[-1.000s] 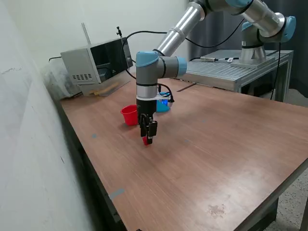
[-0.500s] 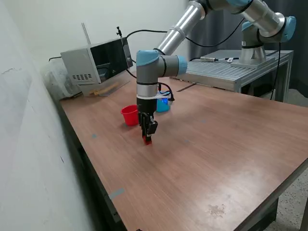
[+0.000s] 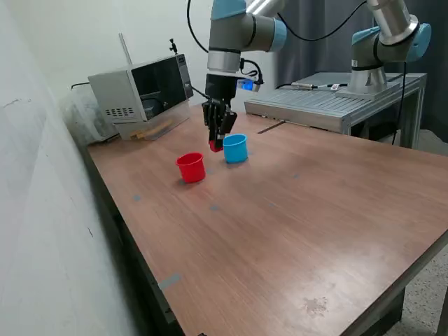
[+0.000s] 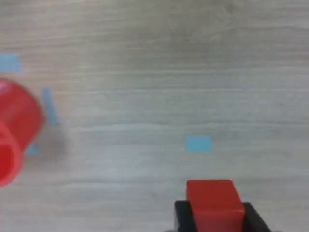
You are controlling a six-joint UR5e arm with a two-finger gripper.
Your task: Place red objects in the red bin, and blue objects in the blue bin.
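Note:
My gripper [image 3: 218, 142] is shut on a small red cube [image 3: 215, 146] and holds it high above the table, beside the light blue cup [image 3: 235, 148] and above the space between it and the red cup [image 3: 191, 167]. In the wrist view the red cube [image 4: 214, 203] sits between the two black fingers [image 4: 182, 217], with the red cup [image 4: 14, 130] off at the edge, far below. No other cubes show; the insides of both cups are hidden.
A grey box with a dark front [image 3: 140, 87] stands at the table's back, on the exterior view's left. A metal bench [image 3: 336, 105] with a second arm's base stands behind. Small blue tape marks [image 4: 198, 143] dot the wooden tabletop [image 3: 294, 224].
The gripper closed on the red cube on the table, then lifted it and carried it back toward the cups, up and away from where it lay.

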